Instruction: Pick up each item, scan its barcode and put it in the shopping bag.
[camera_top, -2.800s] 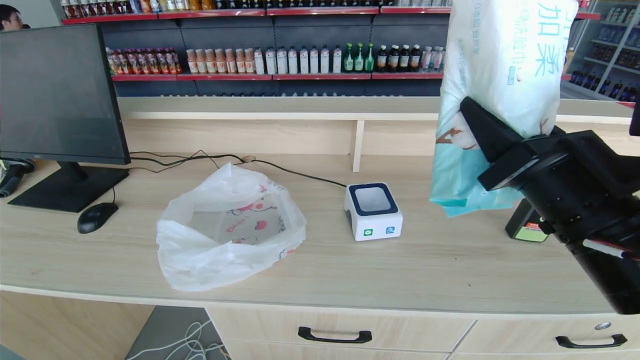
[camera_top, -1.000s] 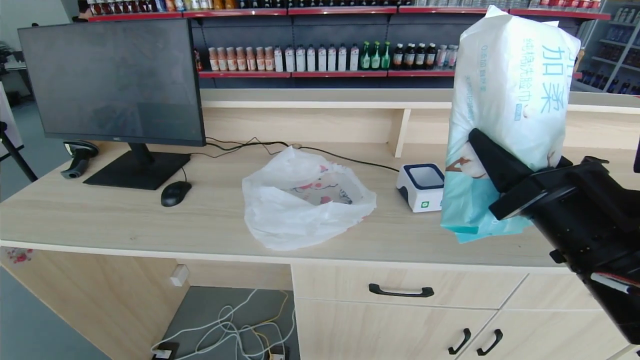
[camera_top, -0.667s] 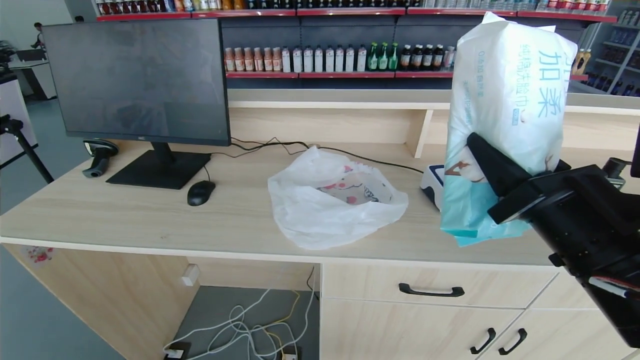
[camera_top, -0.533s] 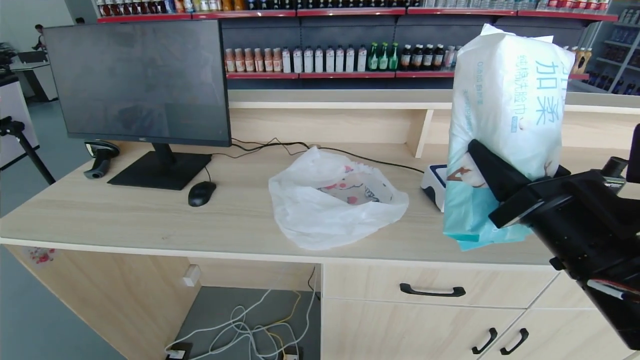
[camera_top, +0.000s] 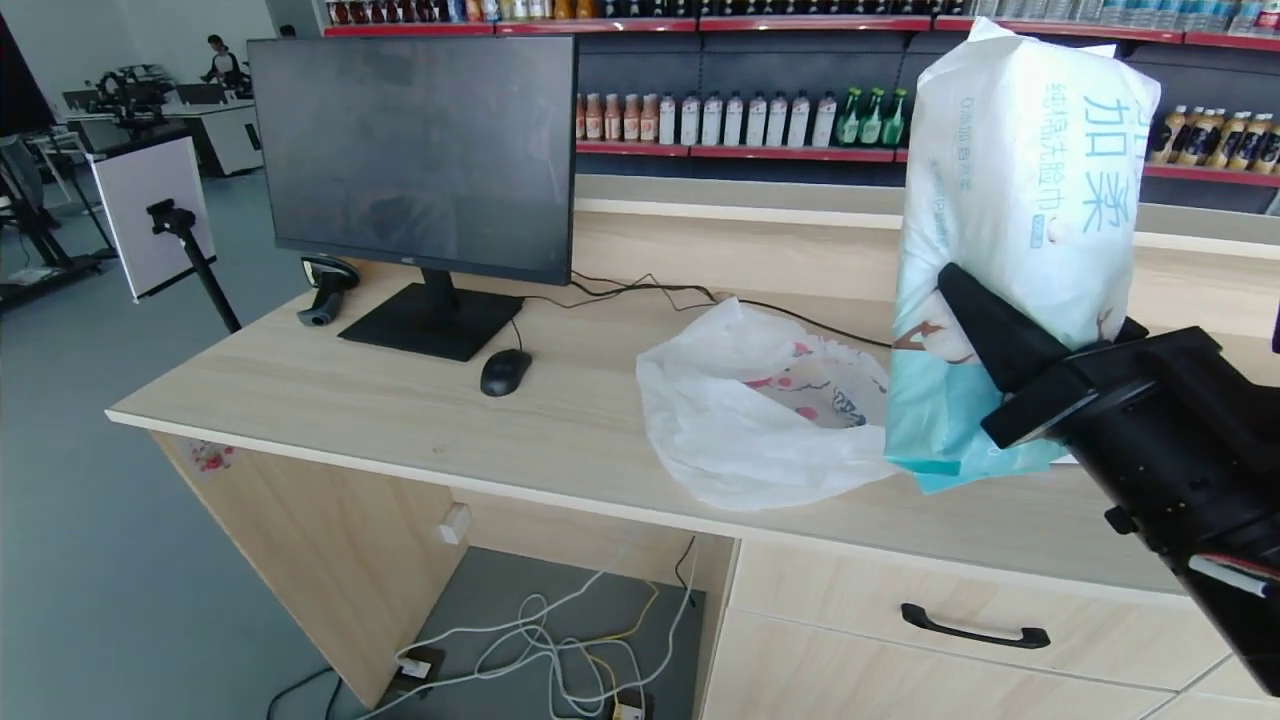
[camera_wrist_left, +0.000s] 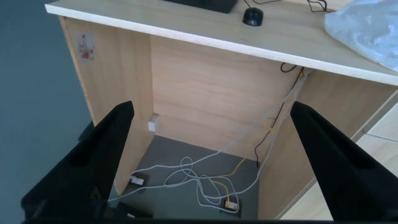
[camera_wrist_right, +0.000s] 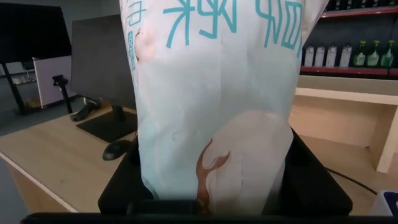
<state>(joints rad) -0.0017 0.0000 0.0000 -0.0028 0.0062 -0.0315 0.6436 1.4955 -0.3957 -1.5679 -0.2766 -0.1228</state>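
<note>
The right tool (camera_top: 1035, 305) was clamped on the lower half of a white-and-teal tissue pack (camera_top: 1020, 180), one finger on each broad side, holding it upright in the air above the counter (camera_top: 400, 400). The pack hung just beside the right edge of the white shopping bag (camera_top: 740, 430), which lay crumpled and open-mouthed on the counter. The left tool (camera_wrist_left: 211, 155) hung low in front of the counter with its fingers spread wide and nothing between them. A monitor (camera_top: 420, 150) and mouse (camera_top: 505, 372) stood left of the bag.
</note>
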